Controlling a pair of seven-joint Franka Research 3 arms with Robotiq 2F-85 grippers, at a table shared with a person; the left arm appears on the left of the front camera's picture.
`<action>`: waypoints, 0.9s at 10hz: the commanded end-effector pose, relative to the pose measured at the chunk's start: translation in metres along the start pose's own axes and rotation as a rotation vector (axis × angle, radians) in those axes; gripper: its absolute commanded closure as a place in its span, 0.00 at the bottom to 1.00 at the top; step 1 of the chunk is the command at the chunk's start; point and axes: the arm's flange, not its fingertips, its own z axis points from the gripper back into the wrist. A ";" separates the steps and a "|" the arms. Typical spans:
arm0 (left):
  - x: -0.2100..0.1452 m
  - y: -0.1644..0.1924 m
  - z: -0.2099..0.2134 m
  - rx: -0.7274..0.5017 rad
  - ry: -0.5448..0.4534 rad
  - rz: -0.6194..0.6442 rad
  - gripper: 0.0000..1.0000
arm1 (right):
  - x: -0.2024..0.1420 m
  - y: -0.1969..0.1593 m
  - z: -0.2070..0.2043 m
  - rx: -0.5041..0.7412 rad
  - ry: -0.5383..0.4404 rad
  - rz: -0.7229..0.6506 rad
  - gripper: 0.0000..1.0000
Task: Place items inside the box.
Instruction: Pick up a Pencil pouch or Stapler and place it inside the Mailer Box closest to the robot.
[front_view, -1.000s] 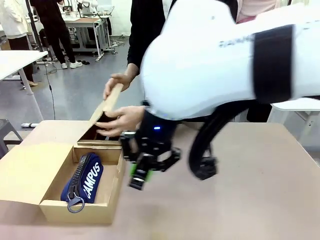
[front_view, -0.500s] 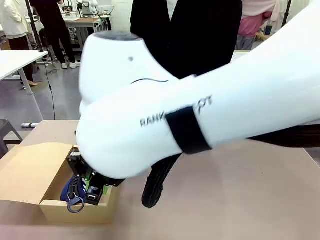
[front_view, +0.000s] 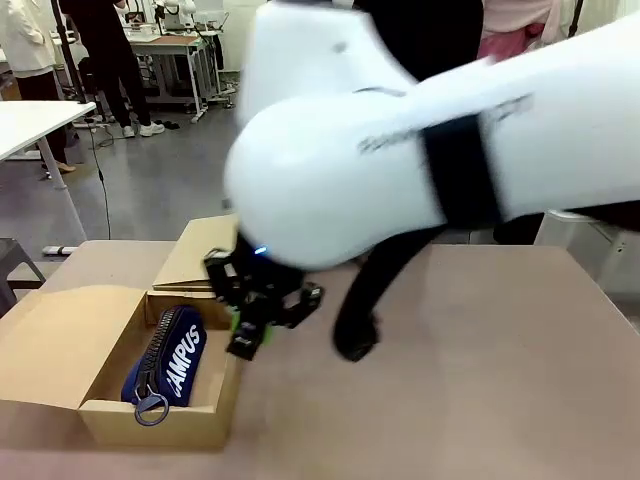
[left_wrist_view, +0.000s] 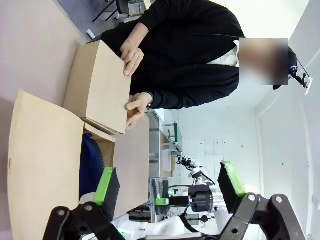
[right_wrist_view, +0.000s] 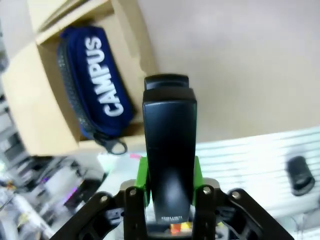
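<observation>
My right gripper (right_wrist_view: 169, 176) is shut on a black stapler (right_wrist_view: 168, 135), which points out along the fingers. In the front view the right gripper (front_view: 252, 332) hangs just outside the right wall of the open cardboard box (front_view: 150, 418), above the table. A navy pouch lettered "CAMPUS" (front_view: 168, 365) lies inside the box, and the same pouch (right_wrist_view: 97, 82) shows to the left of the stapler's tip. The left gripper (left_wrist_view: 167, 182) is open with nothing between its green pads; it looks at the box (left_wrist_view: 42, 165) from the side.
The person in a black top stands at the far side; both hands (left_wrist_view: 132, 51) hold a second cardboard box just behind the open one. The big white right arm (front_view: 430, 150) blocks much of the front view. Bare tan tabletop (front_view: 480, 380) lies right of the box.
Half a second ago the right gripper was above the table, farther right of the box. Now it has moved left, closer to the box's right wall, with the stapler in its grip throughout.
</observation>
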 end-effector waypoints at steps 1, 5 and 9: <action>-0.002 0.000 0.000 -0.023 -0.005 -0.016 0.00 | 0.002 -0.089 0.022 0.055 0.074 0.126 0.63; -0.002 0.000 0.000 -0.023 -0.005 -0.016 0.00 | 0.004 -0.124 0.020 0.034 0.038 0.136 0.63; -0.002 0.000 0.000 -0.023 -0.005 -0.016 0.00 | 0.005 -0.117 0.016 0.008 0.044 0.166 0.63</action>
